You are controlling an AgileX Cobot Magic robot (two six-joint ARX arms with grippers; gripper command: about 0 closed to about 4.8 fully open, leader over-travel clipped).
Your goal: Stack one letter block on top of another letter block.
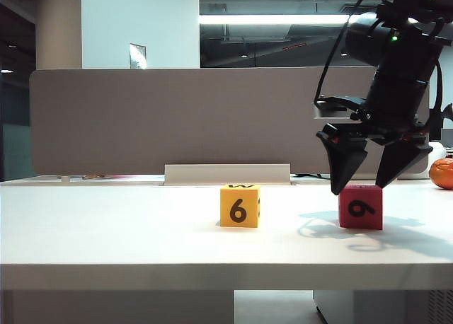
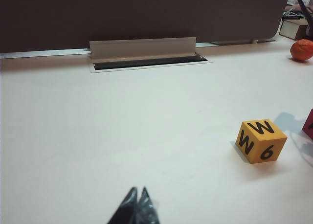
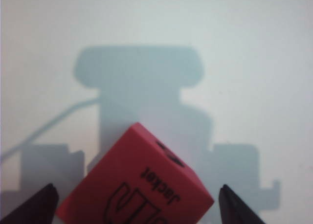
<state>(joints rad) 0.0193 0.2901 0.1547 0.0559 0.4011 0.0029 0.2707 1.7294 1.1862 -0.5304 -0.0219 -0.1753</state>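
Observation:
The red letter block (image 1: 361, 206) rests on the white table (image 1: 106, 225), right of centre, a sideways black mark on its front face. My right gripper (image 1: 361, 187) hangs directly over it, open, its fingertips (image 1: 338, 188) level with the block's top edge. In the right wrist view the red block (image 3: 137, 175) lies between the two spread fingertips (image 3: 45, 197), a gap on each side. The yellow letter block (image 1: 239, 206), showing a black 6, stands apart to the left. In the left wrist view my left gripper (image 2: 138, 190) is shut and empty, high over bare table, with the yellow block (image 2: 260, 141) well off to one side.
An orange fruit (image 1: 442, 173) lies at the table's far right, behind the red block. A grey partition (image 1: 177, 119) runs along the back edge, with a raised cable-slot flap (image 1: 226, 173) at its foot. The front table edge (image 1: 212, 276) is close to the camera.

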